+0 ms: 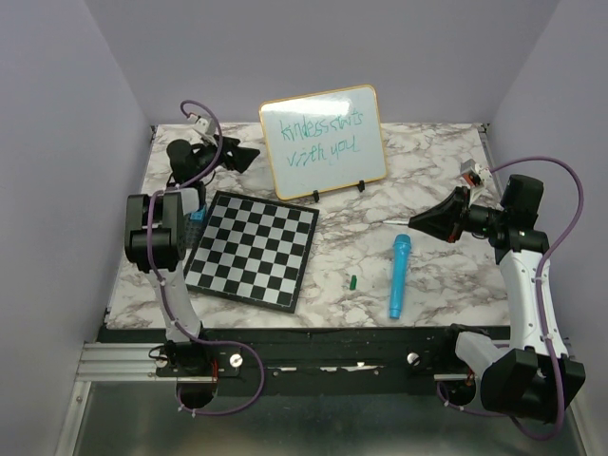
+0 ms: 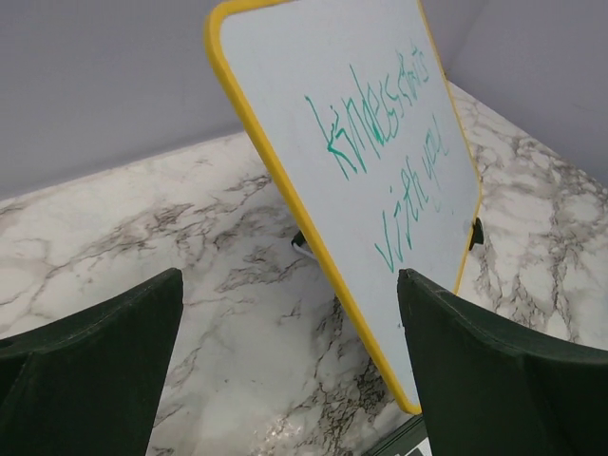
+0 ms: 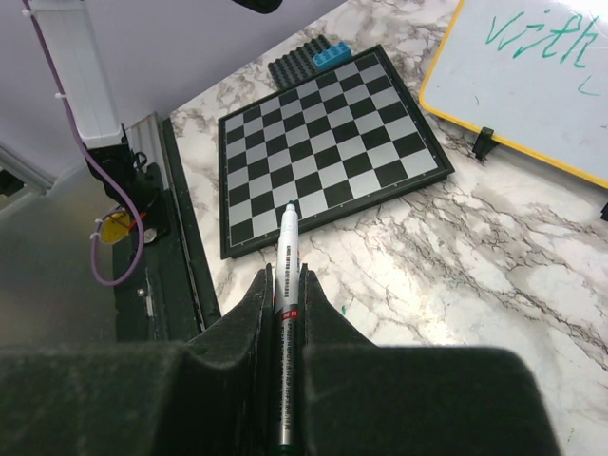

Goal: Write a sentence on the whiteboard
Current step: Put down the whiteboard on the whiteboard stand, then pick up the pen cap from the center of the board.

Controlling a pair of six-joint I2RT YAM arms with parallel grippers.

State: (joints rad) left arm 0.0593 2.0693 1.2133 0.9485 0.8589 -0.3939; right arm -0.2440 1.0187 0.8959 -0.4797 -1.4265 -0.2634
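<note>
Left gripper (image 2: 290,285) spread wide, held nothing, just beside the left edge of the whiteboard (image 1: 369,152). Right gripper (image 3: 283,285) was clamped on a marker (image 3: 288,237), print unreadable, well right of the whiteboard. Board stood on 2 black feet; the sentence (image 1: 318,138), green, read "kindess starts vith you".
</note>
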